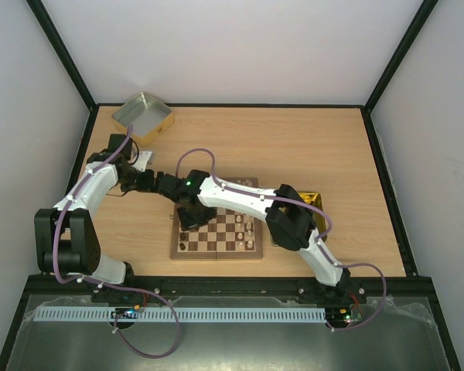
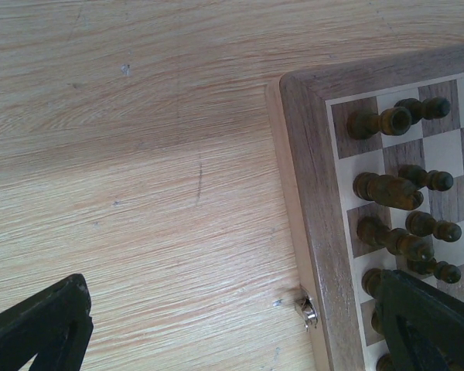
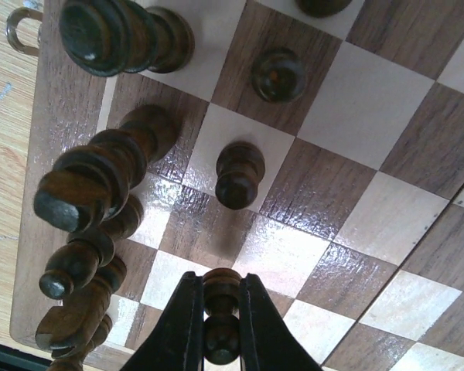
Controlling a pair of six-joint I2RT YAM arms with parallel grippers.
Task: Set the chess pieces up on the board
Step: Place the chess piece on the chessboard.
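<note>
Right pincer (image 3: 220,284) is nipping a dark pawn (image 3: 220,334) by the neck, lower centre: likely light, stiff, slippery. Left pincer (image 2: 232,332) is gaping, empty.

Board (image 2: 309,170) partly beyond frame edge

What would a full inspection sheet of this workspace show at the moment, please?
Surface: light wooden table.
Job's things: board lies near the arm bases; dark chess pieces stand in two rows along one edge.
Clutter: silver tin at the far left corner; gold tin right of the board, partly hidden by the right arm.
Grippers: left pincer open, straddling the board's rim; right pincer shut on a dark pawn over the board.
Cables: purple cables loop along both arms.
Surroundings: white walls, black frame.
</note>
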